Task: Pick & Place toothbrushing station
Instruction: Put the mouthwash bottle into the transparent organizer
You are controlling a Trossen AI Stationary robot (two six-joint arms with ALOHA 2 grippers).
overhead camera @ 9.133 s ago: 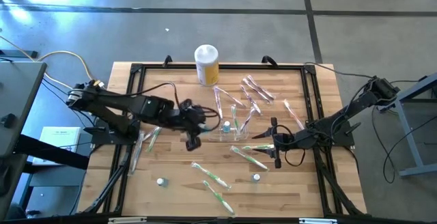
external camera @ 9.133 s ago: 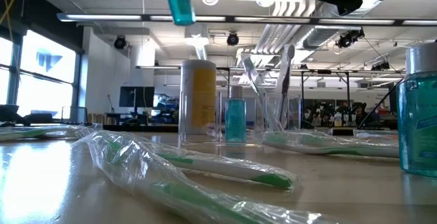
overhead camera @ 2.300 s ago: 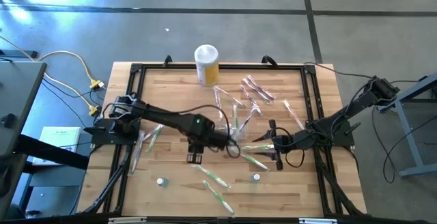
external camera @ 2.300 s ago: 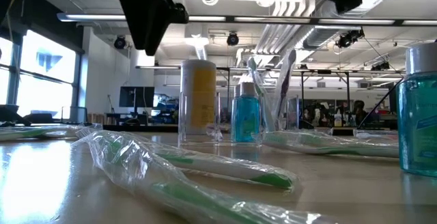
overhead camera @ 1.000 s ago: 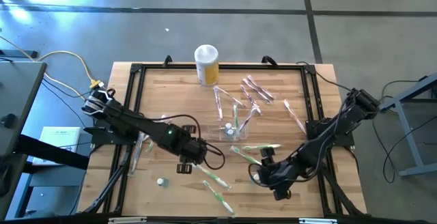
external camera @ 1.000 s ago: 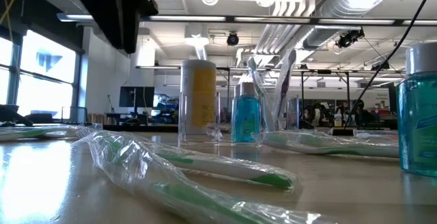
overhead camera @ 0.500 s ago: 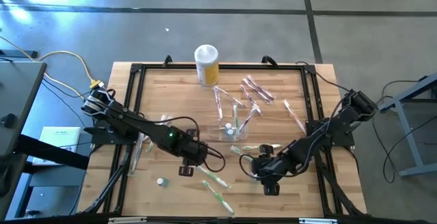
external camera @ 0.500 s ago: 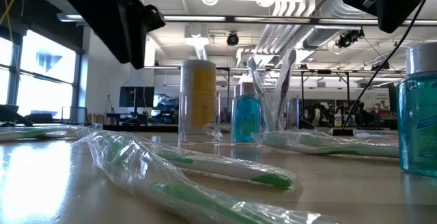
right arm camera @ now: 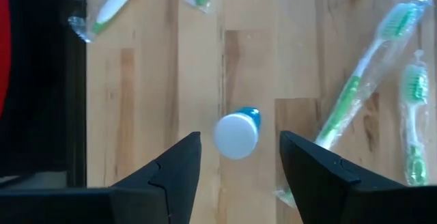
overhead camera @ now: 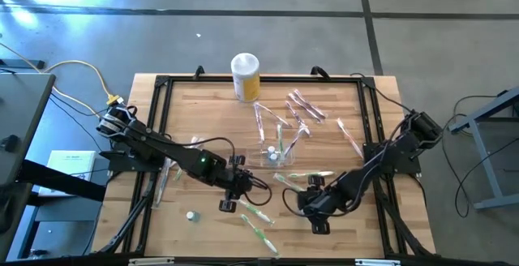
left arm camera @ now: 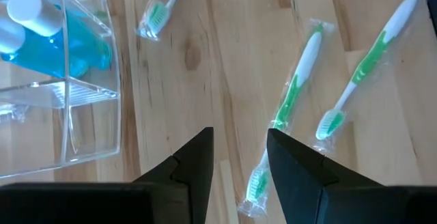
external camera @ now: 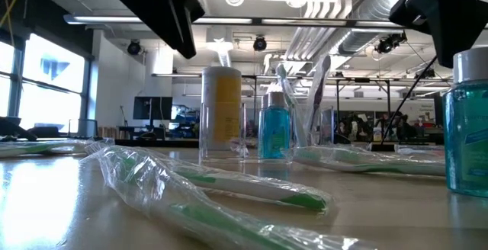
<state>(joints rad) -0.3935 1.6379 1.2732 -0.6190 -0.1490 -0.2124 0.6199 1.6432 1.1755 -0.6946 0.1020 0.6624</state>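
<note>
The wooden surface (overhead camera: 195,120), framed by black rails, carries the clear toothbrushing station (overhead camera: 276,154) near its middle and a yellow canister (overhead camera: 246,76) with a white lid at the far edge. Wrapped toothbrushes (overhead camera: 258,212) lie scattered across it (green-bristled, pink ones too), plus two small blue bottles (overhead camera: 191,216) standing apart near the front.

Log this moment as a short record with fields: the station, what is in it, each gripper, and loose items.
station: clear toothbrushing station, mid-table
contents: two blue bottles with white caps in one compartment; toothbrushes standing in it
left gripper: open, empty, above wrapped toothbrushes near the table's front
right gripper: open, empty, above a small blue bottle standing on the wood
other items: yellow canister at the far edge; another small bottle front left
</note>
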